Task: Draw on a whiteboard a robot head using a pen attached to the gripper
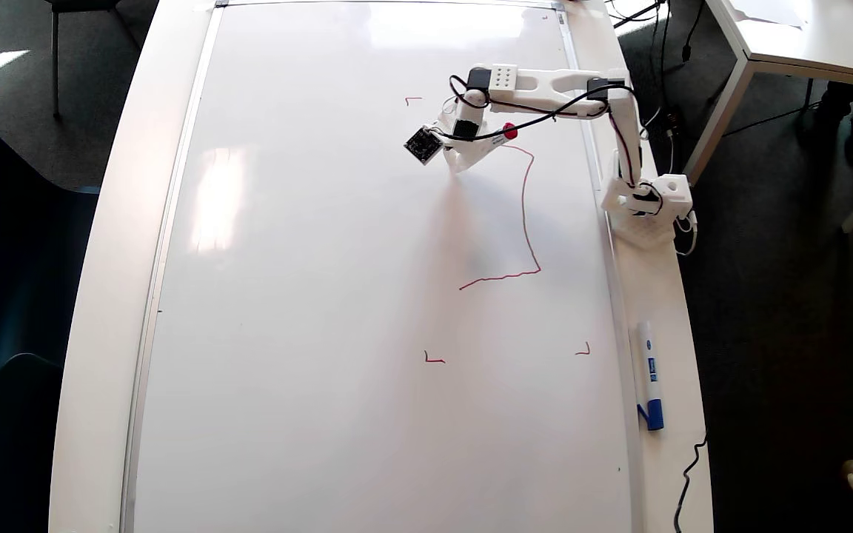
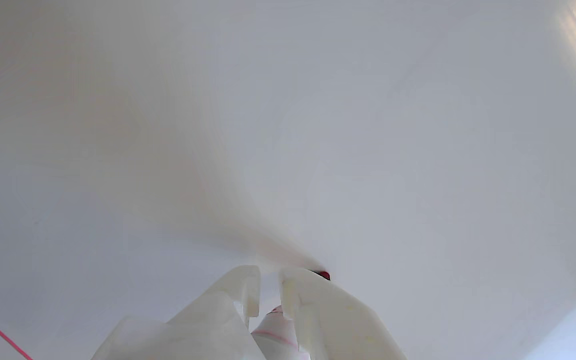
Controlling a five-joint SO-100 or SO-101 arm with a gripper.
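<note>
Overhead view: your whiteboard (image 1: 323,296) fills the table, silver frame on its long edges, red corner marks near upper centre, lower centre and lower right.
Arm: your white arm stands at the board's right edge and reaches left across the upper part of the board.
Gripper: your gripper (image 1: 460,164) sits over the upper-middle board, a small dark square board on its left side.
Claw state: your two white fingers (image 2: 243,290) stand nearly together, pinching the pen (image 2: 275,332) between them in the wrist view.
Pen: its red end (image 1: 509,132) shows by the wrist from above; its red tip peeks out beside the right finger, at the board surface.
Robot head: you have only a partial red outline (image 1: 524,215), running from the gripper right, down, then left along a wobbly bottom stroke.
Spare marker: a blue-capped marker (image 1: 649,374) lies on the table off the board's right edge, well apart from your arm.
</note>
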